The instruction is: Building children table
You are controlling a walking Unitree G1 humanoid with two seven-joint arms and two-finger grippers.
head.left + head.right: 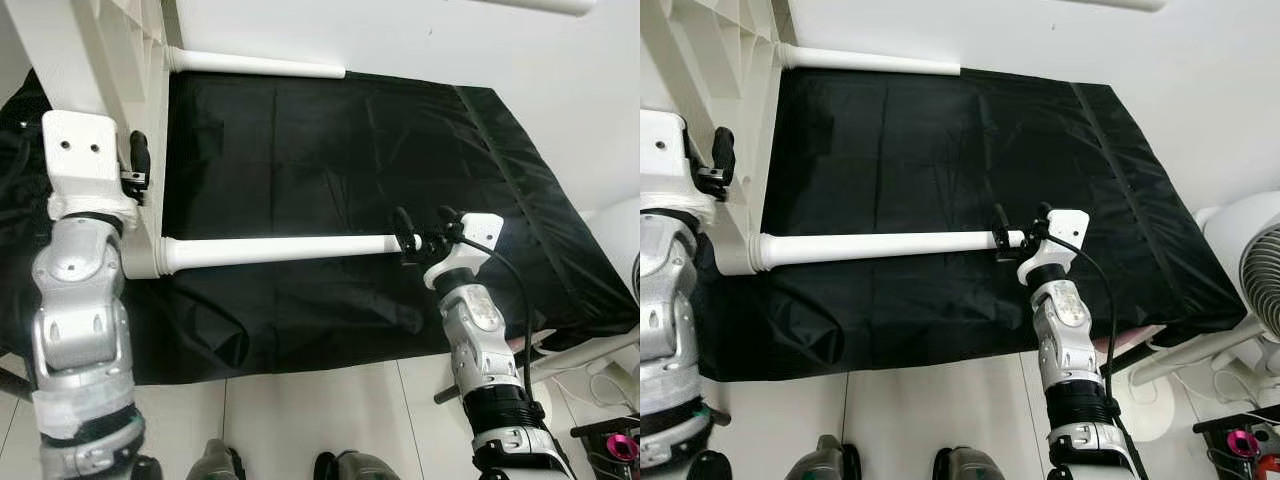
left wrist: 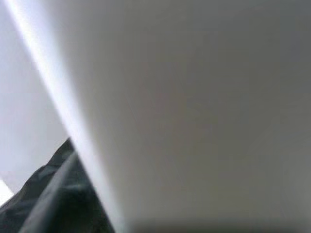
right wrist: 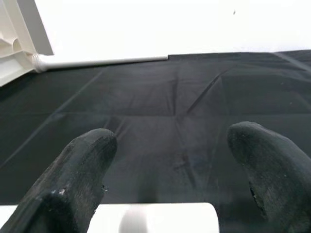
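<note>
The right gripper (image 1: pixel 424 228) sits at the free end of the near leg (image 1: pixel 280 249), its two black fingers (image 3: pixel 77 179) spread apart, one on each side of the leg's end, which shows pale and blunt low between them in the right wrist view. Whether the pads touch the leg cannot be told. The leg lies level across a black sheet (image 1: pixel 330 140) and runs from the gripper toward the robot's left, where its ribbed collar meets the corner of the white tabletop (image 1: pixel 110 60). The tabletop stands on edge at the left of the sheet, its ribbed underside facing right, the way the legs point.

The left gripper (image 1: pixel 138 165) is up against the tabletop's edge, just above that corner; one black finger shows beside the white rim, but whether the fingers are spread or pressed on the panel cannot be told. The left wrist view is blurred, a pale surface close to the lens with a scrap of black sheet beside it.

A far leg (image 1: pixel 258 65) juts from the tabletop's far corner, parallel to the near one, lying along the sheet's back edge by the white wall (image 1: pixel 420 40). A white fan (image 1: pixel 1252 255) stands off the sheet to the right, on the tiled floor (image 1: pixel 330 410).
</note>
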